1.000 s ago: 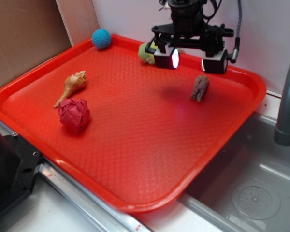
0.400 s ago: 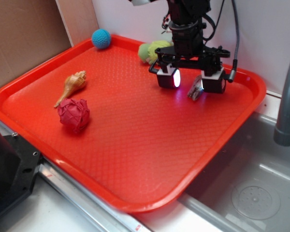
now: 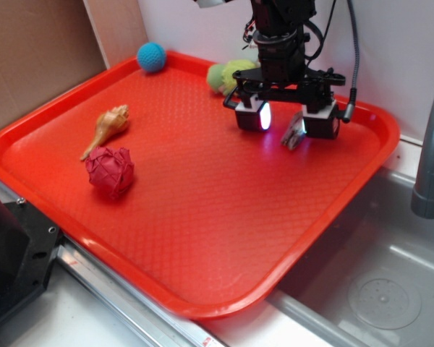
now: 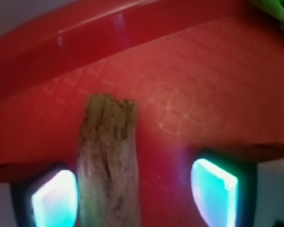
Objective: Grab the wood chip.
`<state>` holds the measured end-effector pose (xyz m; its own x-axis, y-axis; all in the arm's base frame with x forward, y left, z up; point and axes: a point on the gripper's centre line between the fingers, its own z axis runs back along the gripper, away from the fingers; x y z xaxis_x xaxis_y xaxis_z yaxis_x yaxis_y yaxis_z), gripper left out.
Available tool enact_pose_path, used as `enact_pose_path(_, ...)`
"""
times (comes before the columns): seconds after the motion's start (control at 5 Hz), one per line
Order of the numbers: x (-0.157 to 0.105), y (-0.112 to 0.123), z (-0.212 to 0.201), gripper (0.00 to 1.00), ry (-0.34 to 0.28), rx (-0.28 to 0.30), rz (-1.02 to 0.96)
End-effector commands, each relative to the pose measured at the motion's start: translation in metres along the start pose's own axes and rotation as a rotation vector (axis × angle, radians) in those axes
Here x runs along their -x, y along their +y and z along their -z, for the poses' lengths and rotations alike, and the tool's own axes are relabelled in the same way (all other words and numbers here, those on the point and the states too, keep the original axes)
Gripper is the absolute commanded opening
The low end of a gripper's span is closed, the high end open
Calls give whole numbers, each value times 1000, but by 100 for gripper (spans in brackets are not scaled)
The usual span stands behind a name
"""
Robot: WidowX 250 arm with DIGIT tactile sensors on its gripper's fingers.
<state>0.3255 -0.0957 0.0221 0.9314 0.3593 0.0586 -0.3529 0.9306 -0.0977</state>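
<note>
One wood chip [image 3: 294, 135] between pincer [image 3: 285, 121] fingers

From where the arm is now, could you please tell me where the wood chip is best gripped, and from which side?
Grip the wood chip across its narrow middle, coming straight down. It lies flat on the tray, and the open end effector already straddles its long sides, nearer one finger.

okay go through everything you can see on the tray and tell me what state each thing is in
Hand: open, lowered to the tray, fingers either side of the chip.
Chip: lying on the tray, off-centre between the fingers, not gripped.
Seashell: lying on its side.
Red paper ball: crumpled, resting.
Blue ball: at the back rim.
Green toy: behind the hand, partly hidden.
</note>
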Motion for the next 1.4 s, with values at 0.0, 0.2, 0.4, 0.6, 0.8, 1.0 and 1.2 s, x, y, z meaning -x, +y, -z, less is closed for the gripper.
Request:
enact_pose_path(0.0,-11,2,-16,0,-55,64,-16)
enact_pose_path(0.2,-10,2,-19,0,-63,81,-5)
enact_pose_path(0.4,-6,7,-31,0,-32,25,52)
enact_pose_path(0.6,15,41,-85,0,19,96,208)
enact_pose_path(0.8,48,75,-139,0,-84,125,327)
enact_pose_path(1.0,63,102,-191,0,-118,139,346)
enact_pose_path(1.2,69,124,-225,0,-88,105,303)
